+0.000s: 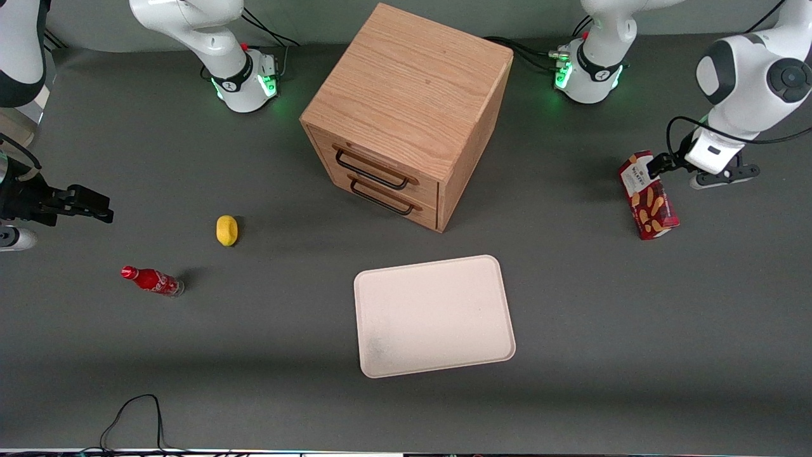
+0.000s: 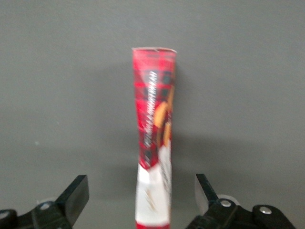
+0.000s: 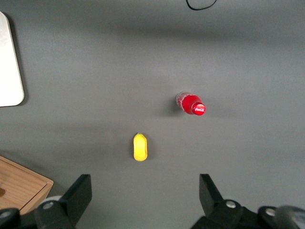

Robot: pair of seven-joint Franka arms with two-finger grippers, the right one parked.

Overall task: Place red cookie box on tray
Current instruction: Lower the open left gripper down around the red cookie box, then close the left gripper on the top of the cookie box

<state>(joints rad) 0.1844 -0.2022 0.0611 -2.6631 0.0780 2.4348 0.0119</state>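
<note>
Pale cream and flat, the rectangular tray (image 1: 434, 315) with rounded corners and a low raised rim is what you meet first on the dark grey bench (image 1: 609, 355), nearest the front camera, lying bare. A loop of black cable (image 1: 130, 419) lies nearer still, at the bench's front edge toward the parked arm's end.

A little farther from the camera, toward the parked arm's end, you have a small red soda bottle (image 1: 152, 280) lying on its side, and just past it a small yellow lemon-shaped object (image 1: 227, 230); the two are apart from each other and well apart from the tray.

Farther back stands the light oak-wood cabinet (image 1: 406, 114), turned at an angle, its two drawers with dark wire handles facing the tray.

Toward the working arm's end of the bench you find the long, narrow dark-red cookie carton (image 1: 648, 194), with its white label end and tan cookie pictures. It lies on its side, well apart from the tray, white end farther from the camera. Your claw (image 1: 656, 166) is at that white end. In the left wrist view the claw (image 2: 141, 198) is spread wide: the carton (image 2: 153, 143) passes between its two dark fingers (image 2: 76, 193) with grey bench visible on either side, touching neither.
</note>
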